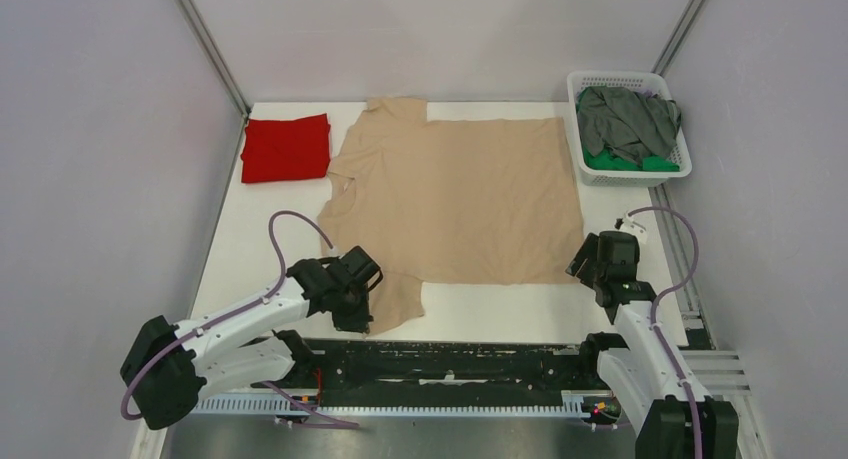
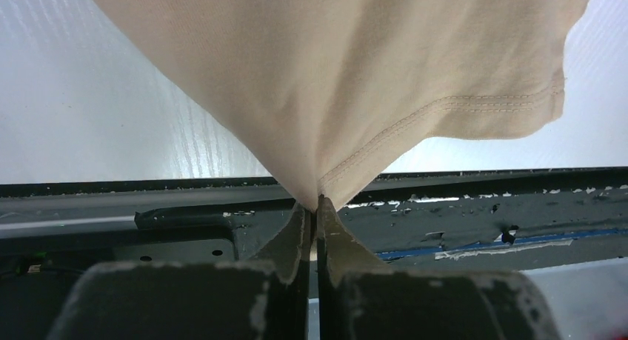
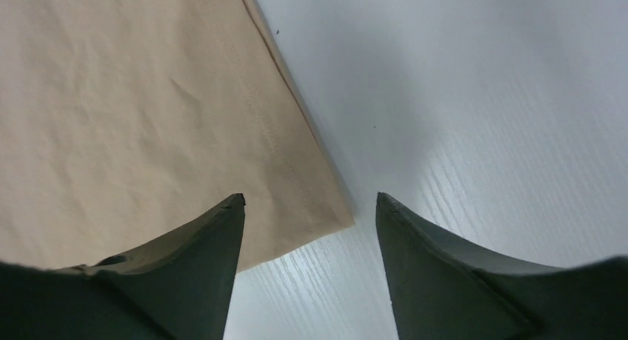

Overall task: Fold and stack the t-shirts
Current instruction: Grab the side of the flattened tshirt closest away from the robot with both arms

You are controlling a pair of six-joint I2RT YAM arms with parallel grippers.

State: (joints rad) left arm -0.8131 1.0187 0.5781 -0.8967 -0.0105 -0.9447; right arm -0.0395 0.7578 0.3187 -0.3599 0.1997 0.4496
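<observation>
White table carries a beige t-shirt spread flat across its middle, collar toward the far-left, hem toward the right. A white basket sits at the far-right corner, holding a crumpled grey t-shirt on top of a green t-shirt. A folded red t-shirt lies at the far-left corner, just beside the beige one's shoulder. The left gripper is pinched tight on the near sleeve's hem, the cloth drawn up into a peak between its fingers. The right gripper stands with fingers apart over the near-right hem corner, which lies flat between them, ungrasped.
</observation>
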